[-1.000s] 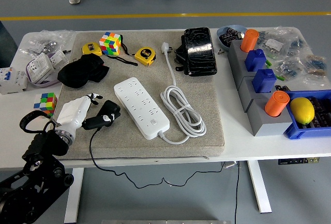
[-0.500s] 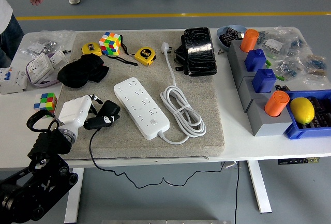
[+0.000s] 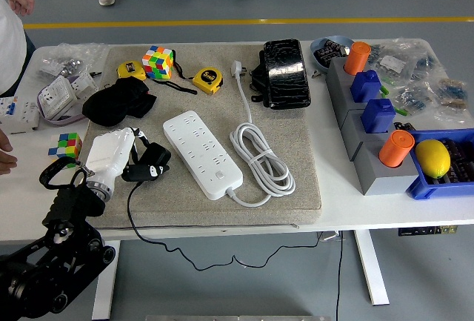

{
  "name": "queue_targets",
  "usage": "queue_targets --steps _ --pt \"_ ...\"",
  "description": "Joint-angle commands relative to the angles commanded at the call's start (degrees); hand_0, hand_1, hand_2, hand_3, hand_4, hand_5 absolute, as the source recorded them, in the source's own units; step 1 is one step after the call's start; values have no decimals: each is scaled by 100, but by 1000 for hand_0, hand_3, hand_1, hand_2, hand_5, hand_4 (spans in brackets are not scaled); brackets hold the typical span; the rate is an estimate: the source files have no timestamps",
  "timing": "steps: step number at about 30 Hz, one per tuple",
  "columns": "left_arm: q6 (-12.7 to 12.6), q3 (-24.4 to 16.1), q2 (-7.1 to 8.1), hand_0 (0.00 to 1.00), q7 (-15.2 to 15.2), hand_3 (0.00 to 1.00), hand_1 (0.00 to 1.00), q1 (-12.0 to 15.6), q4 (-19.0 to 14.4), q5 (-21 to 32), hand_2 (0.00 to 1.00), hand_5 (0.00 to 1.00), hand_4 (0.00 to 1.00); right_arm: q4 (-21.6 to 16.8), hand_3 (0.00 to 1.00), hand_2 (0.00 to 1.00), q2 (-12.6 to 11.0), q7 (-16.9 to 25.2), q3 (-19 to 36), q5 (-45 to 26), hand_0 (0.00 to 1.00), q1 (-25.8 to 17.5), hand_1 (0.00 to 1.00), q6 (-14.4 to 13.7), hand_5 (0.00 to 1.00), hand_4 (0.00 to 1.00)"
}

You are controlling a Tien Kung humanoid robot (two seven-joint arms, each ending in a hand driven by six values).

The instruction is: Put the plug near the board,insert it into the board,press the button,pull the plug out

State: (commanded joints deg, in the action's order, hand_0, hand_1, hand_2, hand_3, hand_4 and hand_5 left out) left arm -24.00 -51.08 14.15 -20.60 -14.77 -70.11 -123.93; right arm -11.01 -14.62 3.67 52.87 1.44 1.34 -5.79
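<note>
Head view: left hand grips the black plug at nine o'clock of the white board; black pouch at ten, coiled white cable at three.

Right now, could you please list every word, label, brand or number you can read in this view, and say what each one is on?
None can be read.
Yellow tape measure: dark face label, too small and blurred.
White power strip: no markings can be made out.
Bagged parts at the right: print too small.
White sockets at the left: no text can be made out.
</note>
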Motion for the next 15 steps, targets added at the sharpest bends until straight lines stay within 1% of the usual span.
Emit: queue_targets --steps 2,4,5,6,10,11,15 --pt "-39 -1 18 185 36 467 179 8 -38 -3 224 2 888 -3 505 531 2 4 26 21 492 -2 545 -3 365 820" --pt "-97 -13 66 185 171 467 179 22 -132 52 224 2 888 -5 505 531 0 5 34 26 492 -1 545 -5 365 820" --pt "-116 -18 86 184 244 472 181 27 -165 99 243 2 852 -5 505 530 -1 6 39 29 493 -1 545 -7 365 819" --pt "-142 -20 110 184 340 472 181 30 -198 148 243 2 852 -6 505 530 -3 7 45 33 493 -1 545 -8 365 819" --pt "-297 8 236 184 994 472 181 3 -247 538 243 2 852 -10 505 530 -11 10 63 46 493 -6 545 -10 365 819" --pt "-313 23 261 178 1173 530 230 -15 -225 683 331 2 830 -10 504 530 -12 9 59 45 488 -5 545 -10 365 818" --pt "-357 139 328 178 1901 530 230 -94 -59 1478 331 2 830 -9 504 530 -16 9 36 32 488 -2 545 -7 365 818"
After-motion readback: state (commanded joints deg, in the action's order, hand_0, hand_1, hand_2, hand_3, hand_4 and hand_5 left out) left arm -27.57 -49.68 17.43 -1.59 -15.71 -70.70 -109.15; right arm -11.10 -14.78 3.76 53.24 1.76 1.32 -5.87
